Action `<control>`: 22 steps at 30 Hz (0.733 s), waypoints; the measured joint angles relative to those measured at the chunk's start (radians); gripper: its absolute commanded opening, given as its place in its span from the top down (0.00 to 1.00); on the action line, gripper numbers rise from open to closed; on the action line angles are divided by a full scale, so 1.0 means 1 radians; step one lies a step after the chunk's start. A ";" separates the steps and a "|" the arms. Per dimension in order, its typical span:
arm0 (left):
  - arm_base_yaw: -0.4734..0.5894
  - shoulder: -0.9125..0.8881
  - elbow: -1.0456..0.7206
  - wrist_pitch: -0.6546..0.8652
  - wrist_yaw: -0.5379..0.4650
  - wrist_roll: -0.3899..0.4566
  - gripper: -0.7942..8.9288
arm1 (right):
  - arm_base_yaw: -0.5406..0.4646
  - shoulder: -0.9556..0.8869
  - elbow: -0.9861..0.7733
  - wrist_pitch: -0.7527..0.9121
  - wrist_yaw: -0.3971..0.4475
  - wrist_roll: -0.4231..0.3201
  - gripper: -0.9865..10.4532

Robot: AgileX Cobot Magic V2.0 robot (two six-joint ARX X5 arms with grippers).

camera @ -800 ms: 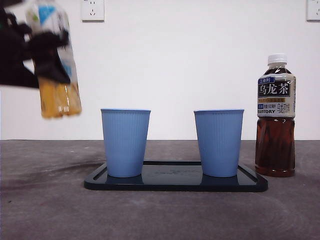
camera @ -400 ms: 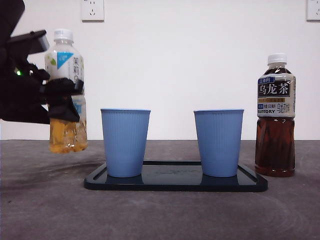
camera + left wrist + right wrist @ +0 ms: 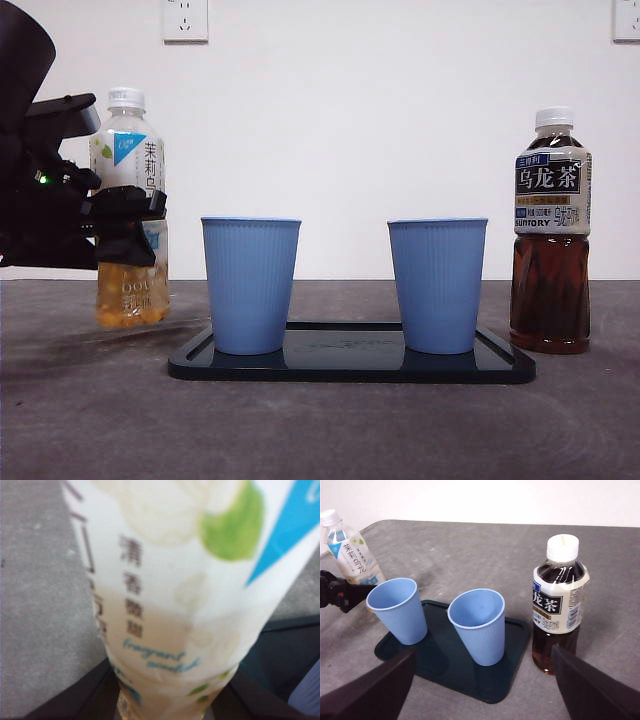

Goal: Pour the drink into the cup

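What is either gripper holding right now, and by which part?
The left gripper grips the jasmine tea bottle around its middle, upright. The right gripper holds nothing.

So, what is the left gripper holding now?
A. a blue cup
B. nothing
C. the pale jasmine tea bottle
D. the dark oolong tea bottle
C: the left gripper is shut around the middle of the pale jasmine tea bottle, upright beside the left blue cup; the dark tea bottle stands alone.

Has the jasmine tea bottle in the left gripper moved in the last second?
Yes. The jasmine tea bottle, held by the left gripper, has come down and righted itself, its base now level with the left blue cup's lower half.
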 measured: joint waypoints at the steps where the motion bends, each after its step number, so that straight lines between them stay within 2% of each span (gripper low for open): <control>1: 0.002 0.005 0.000 0.002 0.009 0.000 0.73 | 0.000 0.000 0.000 0.000 0.004 0.000 0.54; 17: 0.004 0.054 0.000 0.029 0.017 0.000 0.72 | 0.000 0.000 0.000 0.000 0.009 0.000 0.54; 22: 0.004 0.054 0.000 0.026 0.017 0.001 0.59 | 0.000 0.000 0.000 0.000 0.009 0.000 0.54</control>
